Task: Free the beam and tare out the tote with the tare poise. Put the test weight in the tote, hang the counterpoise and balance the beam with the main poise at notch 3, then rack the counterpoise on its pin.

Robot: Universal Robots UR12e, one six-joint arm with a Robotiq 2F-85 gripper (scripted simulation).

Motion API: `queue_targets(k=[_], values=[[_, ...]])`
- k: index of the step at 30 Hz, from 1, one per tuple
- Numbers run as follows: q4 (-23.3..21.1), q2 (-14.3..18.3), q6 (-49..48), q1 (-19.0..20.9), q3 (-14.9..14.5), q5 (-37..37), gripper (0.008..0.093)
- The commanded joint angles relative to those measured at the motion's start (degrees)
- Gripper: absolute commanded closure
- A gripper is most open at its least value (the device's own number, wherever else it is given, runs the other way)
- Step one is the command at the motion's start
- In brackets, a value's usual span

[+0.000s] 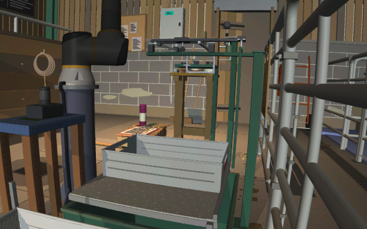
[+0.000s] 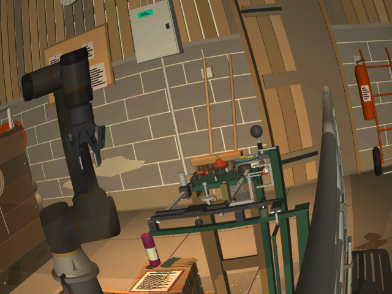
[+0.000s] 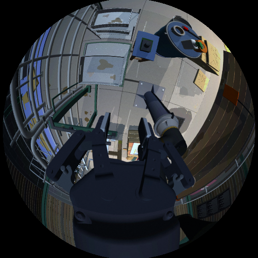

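The scale beam [image 2: 215, 210] [image 1: 197, 40], a dark bar with poises on a green frame, lies well to the right of my gripper [image 2: 90, 159] [image 3: 124, 127] and lower down. My gripper hangs high in the air beside the arm's own column, pointing down, open and empty. The grey tote [image 1: 166, 161] [image 3: 104, 63] sits on the scale platform. The dark test weight [image 1: 44, 106] [image 3: 146, 45] stands on a blue stand beside the arm's base. A ball-topped lever [image 2: 256, 131] [image 1: 227, 25] rises at the beam's far end.
A steel pipe railing [image 1: 300, 115] [image 2: 327, 202] runs along the scale's right side. A wooden bench [image 1: 193, 101] with small parts stands behind the beam. A magenta and white cylinder [image 2: 151, 250] [image 1: 142, 114] and a clipboard on a crate [image 2: 158, 280] sit on the floor.
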Motion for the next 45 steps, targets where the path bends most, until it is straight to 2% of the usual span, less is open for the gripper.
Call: queue_targets(k=[1,21,25,36,45], values=[[-0.03,-0.01,-0.06,-0.01,-0.07,0.01,0.0494],[-0.1,0.17,-0.31,-0.31,-0.17,0.0,0.0494],[-0.1,0.17,-0.32,-0.31,-0.17,0.0,0.0434],[-0.15,0.19,-0.35,-0.35,-0.13,0.0,0.0434],[-3.23,1.0,-1.9,-1.92,2.21,0.0,0.0434]])
